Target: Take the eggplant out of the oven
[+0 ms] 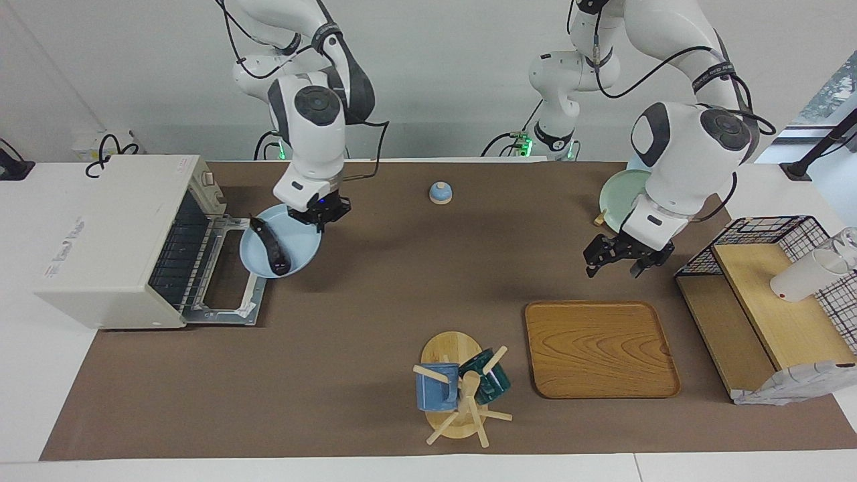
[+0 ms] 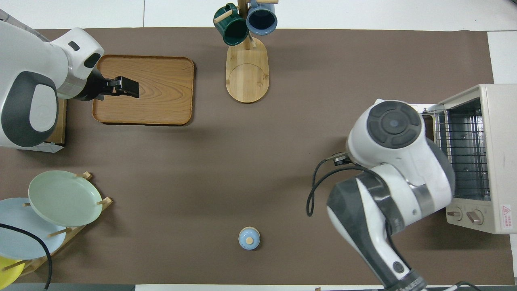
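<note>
While the oven door lies flat open, the scene reads as follows.

Oven [image 1: 110, 241]: off-white toaster oven at the right arm's end of the desk [image 1: 375, 281], door folded down, wire rack bare as far as the overhead view shows.

Eggplant [image 1: 271, 249]: already out of the oven, lying in a pale blue plate [image 1: 294, 258] that sits over the edge of the lowered door. The plate is held up in the air.

Long axis: runs from the plate's rim nearer the robots, where the thin stem end points, down toward the rim farther from them, roughly alongside the oven's front.

Right hand [image 1: 319, 213]: over the plate's rim nearer the robots, across from the eggplant's stem end, on the side toward the middle of the desk. It is clenched on that rim.

Left hand [image 1: 619, 262]: released, fingers spread, waiting in the air over the desk near the wooden tray [image 1: 599, 348], well apart from the eggplant.

Nearer arm: the right, by far.

Coming move, as I judge it: carry plate and eggplant away from the door toward the middle of the desk, keeping the plate level so the eggplant does not roll along its length.
</note>
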Tool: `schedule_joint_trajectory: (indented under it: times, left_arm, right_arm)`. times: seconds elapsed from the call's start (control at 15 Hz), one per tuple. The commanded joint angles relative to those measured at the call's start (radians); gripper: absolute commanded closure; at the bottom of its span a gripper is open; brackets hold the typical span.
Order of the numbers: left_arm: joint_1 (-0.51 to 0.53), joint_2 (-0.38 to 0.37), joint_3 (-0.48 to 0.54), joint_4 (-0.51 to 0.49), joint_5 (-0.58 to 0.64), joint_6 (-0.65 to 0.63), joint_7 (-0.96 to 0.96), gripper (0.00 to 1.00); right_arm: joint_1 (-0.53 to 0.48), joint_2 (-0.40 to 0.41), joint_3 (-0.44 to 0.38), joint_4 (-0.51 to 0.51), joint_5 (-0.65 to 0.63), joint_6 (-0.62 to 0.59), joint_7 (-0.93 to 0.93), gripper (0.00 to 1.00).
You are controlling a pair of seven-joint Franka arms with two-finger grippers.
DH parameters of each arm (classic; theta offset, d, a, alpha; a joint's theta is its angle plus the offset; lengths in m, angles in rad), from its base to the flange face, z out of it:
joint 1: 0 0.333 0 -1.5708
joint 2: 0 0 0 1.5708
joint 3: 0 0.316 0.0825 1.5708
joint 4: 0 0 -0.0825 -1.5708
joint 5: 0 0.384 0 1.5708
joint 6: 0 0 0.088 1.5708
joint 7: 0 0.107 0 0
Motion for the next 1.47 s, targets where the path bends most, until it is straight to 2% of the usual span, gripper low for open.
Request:
schedule_joint_trajectory:
  times: [0.0, 0.2, 0.33, 0.4, 0.67, 0.73, 0.8, 1.0, 1.27, 1.4]
  left_arm:
    - [0.008, 0.002, 0.006, 0.035, -0.020, -0.004, 0.007, 0.00]
    - [0.009, 0.019, 0.011, 0.076, -0.060, -0.040, 0.004, 0.00]
    - [0.009, 0.027, 0.013, 0.100, -0.061, -0.072, 0.005, 0.00]
    - [0.009, 0.030, 0.013, 0.109, -0.061, -0.077, 0.005, 0.00]
    - [0.011, 0.031, 0.014, 0.123, -0.064, -0.104, 0.005, 0.00]
    - [0.011, 0.031, 0.014, 0.129, -0.064, -0.113, 0.005, 0.00]
    - [0.009, 0.030, 0.014, 0.129, -0.064, -0.115, 0.005, 0.00]
    - [0.009, 0.030, 0.014, 0.129, -0.083, -0.115, 0.004, 0.00]
    - [0.009, 0.030, 0.014, 0.129, -0.084, -0.116, 0.002, 0.00]
    - [0.009, 0.030, 0.014, 0.129, -0.086, -0.116, 0.001, 0.00]
  right_arm:
    - [0.130, 0.051, -0.005, 0.078, -0.015, -0.026, 0.153, 1.00]
    - [0.218, 0.060, 0.002, 0.130, -0.002, -0.034, 0.241, 1.00]
    - [0.229, 0.104, 0.004, 0.159, 0.008, -0.020, 0.273, 1.00]
    - [0.240, 0.138, 0.006, 0.201, 0.030, -0.018, 0.291, 1.00]
    - [0.355, 0.363, 0.007, 0.441, 0.034, -0.032, 0.438, 1.00]
    - [0.364, 0.391, 0.007, 0.460, 0.034, -0.022, 0.450, 1.00]
    - [0.364, 0.415, 0.010, 0.462, 0.031, -0.006, 0.456, 1.00]
    - [0.356, 0.474, 0.022, 0.453, 0.080, 0.155, 0.454, 1.00]
    - [0.368, 0.495, 0.025, 0.448, 0.135, 0.245, 0.459, 1.00]
    - [0.393, 0.500, 0.026, 0.448, 0.145, 0.253, 0.471, 1.00]
